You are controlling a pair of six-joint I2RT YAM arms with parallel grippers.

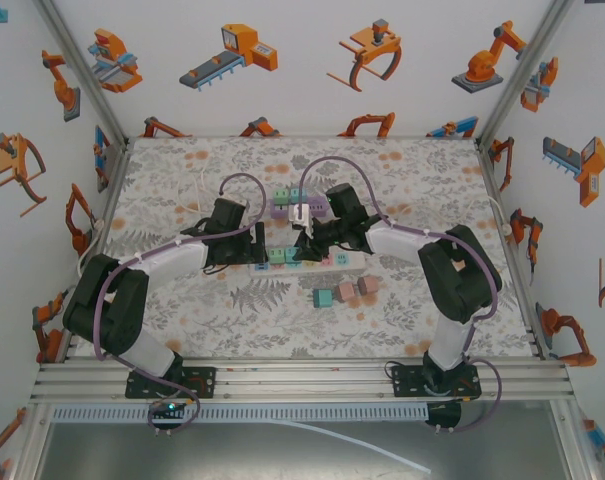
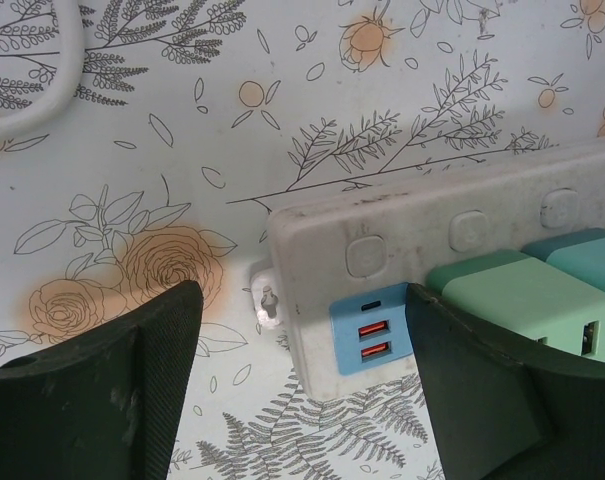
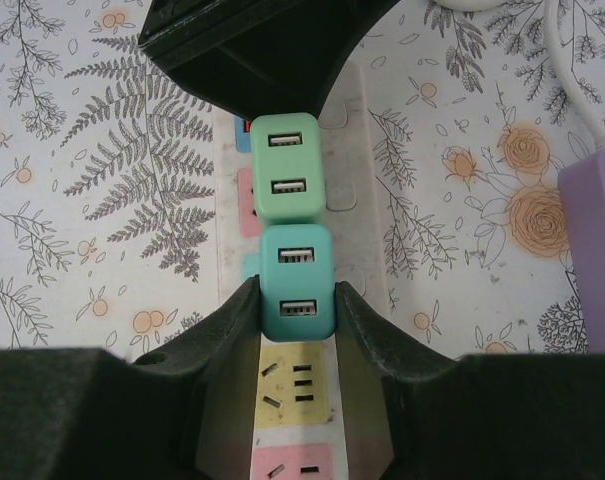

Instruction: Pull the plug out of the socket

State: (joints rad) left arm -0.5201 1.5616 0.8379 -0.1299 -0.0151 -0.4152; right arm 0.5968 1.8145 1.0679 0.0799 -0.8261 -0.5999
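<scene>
— Item one, nearest us?
— The right gripper (image 3: 297,300): black padded fingers pressed against both sides of the teal square plastic USB plug (image 3: 297,283). We log it as firmly pinched.
— Where does that plug sit?
— In the long white plastic power strip (image 3: 360,240), just past an empty yellow socket (image 3: 294,385). We judge it not yet out, since its body looks flush with the strip and no gap shows.
— Progress, then?
— Grasp made. As far as we can tell, the pull itself is left.
— Next item out.
— A mint-green square USB plug (image 3: 287,165), touching the teal one on its far side. We mark it as the main obstruction, because a tilted pull could drag against it.
— Beyond that?
— The left gripper (image 2: 304,320), fingers spread to straddle the strip's end by its blue USB panel (image 2: 370,335). One finger hangs clear above the table and the other is beside the mint plug. We take it as bracing, but cannot tell whether it presses down.
— Remainder?
— A lilac block (image 3: 594,250) beside the strip, a white cable (image 2: 72,50), and small pastel cubes (image 1: 346,292) lying apart on the floral table cover (image 1: 182,300).
</scene>
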